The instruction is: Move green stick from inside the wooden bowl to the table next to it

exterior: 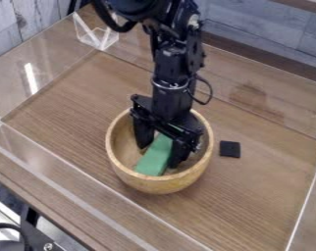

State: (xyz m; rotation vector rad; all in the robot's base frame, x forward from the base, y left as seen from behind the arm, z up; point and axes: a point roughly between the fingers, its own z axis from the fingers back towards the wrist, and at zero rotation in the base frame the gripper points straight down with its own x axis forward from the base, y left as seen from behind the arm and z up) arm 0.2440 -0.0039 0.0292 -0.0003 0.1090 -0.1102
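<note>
The round light-tan wooden bowl [131, 173] sits near the middle of the brown table [69, 113]. Inside it lies the bright green stick [157, 157], leaning up from the bowl's floor toward the right. My black gripper [165, 145] points straight down into the bowl and stands open, one finger on each side of the stick's upper end. Whether the fingers touch the stick I cannot tell. The top of the stick is partly hidden behind the fingers.
A small black square [229, 149] lies on the table just right of the bowl. Clear acrylic walls [29, 78] edge the tabletop. A small clear acrylic stand [98, 37] rests at the back left.
</note>
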